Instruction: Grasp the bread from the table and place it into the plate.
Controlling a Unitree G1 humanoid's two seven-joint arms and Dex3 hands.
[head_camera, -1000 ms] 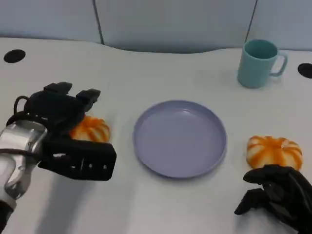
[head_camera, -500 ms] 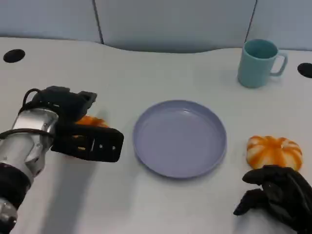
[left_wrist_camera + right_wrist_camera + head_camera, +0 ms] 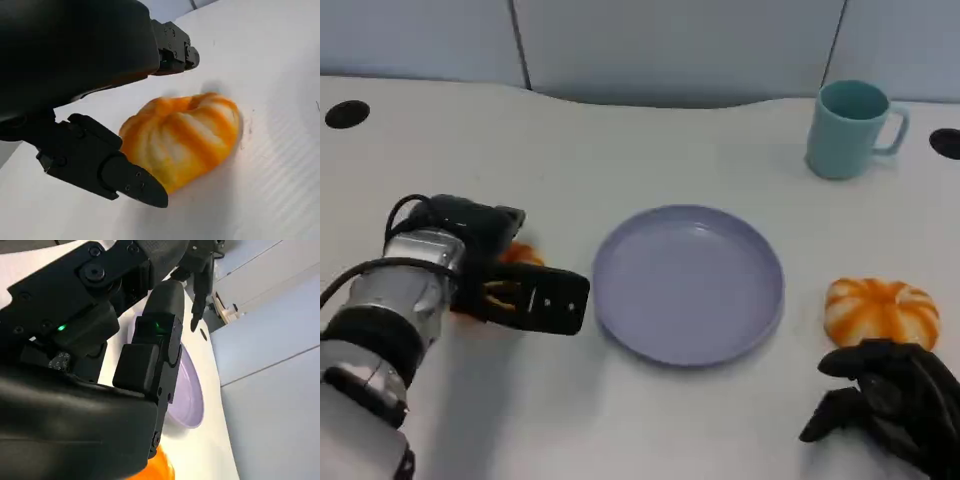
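White table (image 3: 650, 420), left hand (image 3: 505, 280) open with orange bread (image 3: 182, 137) between its fingers, beside purple plate (image 3: 688, 283)

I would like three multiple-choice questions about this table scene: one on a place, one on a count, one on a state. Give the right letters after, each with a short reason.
1. Where is the mug relative to the plate?
A. on it
B. beyond it, to the right
C. nearer the robot, to the left

2. How many orange breads lie on the table?
A. one
B. two
C. three

3. What does the plate hold?
A. nothing
B. a bread
C. the mug

Answers:
1 B: the head view shows the mug at the far right.
2 B: one bread lies between the left hand fingers, another bread by the right hand.
3 A: its lilac surface is bare.
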